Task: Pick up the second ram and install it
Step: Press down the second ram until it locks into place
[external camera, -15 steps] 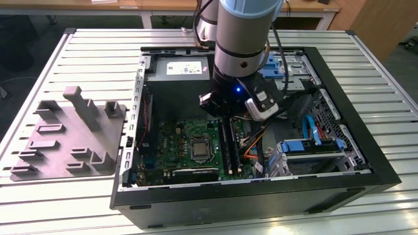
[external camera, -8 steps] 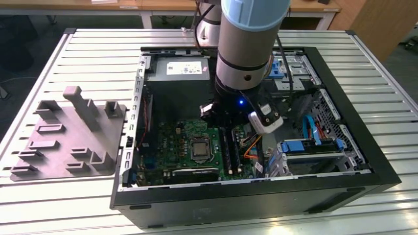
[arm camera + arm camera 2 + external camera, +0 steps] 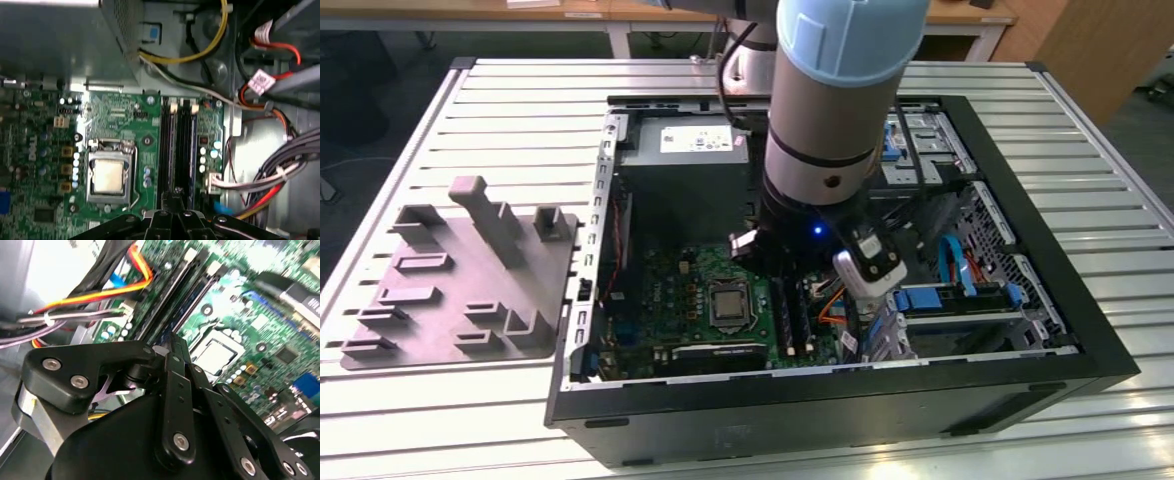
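My gripper [image 3: 173,199] hangs low over the green motherboard [image 3: 122,117], its tips at one end of the two long black memory slots [image 3: 176,145]. Its fingers [image 3: 176,356] meet tip to tip, shut, and no stick shows between them. A thin dark blue-green edge runs along the slot nearer the cables, which looks like the second ram [image 3: 192,165] standing in that slot; the same bluish strip shows in the second wrist view [image 3: 196,292]. In the exterior view the arm [image 3: 821,150] reaches into the open computer case [image 3: 1027,300] and leaves the slots in sight.
The processor socket [image 3: 108,177] lies beside the slots. Bundles of red, yellow and grey cables [image 3: 272,180] crowd the other side. The grey power-supply box [image 3: 683,150] sits at the case's far end. A grey fixture plate [image 3: 454,290] lies on the slatted table at the exterior view's left.
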Available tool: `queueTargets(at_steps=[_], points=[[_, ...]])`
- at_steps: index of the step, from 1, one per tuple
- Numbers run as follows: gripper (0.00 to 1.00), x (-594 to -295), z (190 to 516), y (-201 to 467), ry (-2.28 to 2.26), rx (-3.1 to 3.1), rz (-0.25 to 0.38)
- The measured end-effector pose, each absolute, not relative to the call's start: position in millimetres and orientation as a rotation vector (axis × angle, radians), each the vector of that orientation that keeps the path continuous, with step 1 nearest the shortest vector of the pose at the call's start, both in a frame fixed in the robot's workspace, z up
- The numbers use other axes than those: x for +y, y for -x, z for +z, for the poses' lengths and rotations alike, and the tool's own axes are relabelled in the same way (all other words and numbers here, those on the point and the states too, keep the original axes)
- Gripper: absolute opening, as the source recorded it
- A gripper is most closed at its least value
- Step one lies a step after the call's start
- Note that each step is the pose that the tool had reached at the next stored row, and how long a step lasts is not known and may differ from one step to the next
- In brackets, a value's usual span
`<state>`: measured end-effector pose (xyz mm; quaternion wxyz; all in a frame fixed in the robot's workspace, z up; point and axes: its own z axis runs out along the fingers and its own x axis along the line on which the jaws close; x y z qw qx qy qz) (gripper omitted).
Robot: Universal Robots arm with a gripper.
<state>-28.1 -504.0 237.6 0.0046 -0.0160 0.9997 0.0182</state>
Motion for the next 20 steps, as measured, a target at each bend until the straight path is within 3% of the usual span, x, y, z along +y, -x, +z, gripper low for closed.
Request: queueTargets(at_steps=[20], points=[[0.10, -529.9, 229.3, 26.9, 0.037, 3.138, 0.051]])
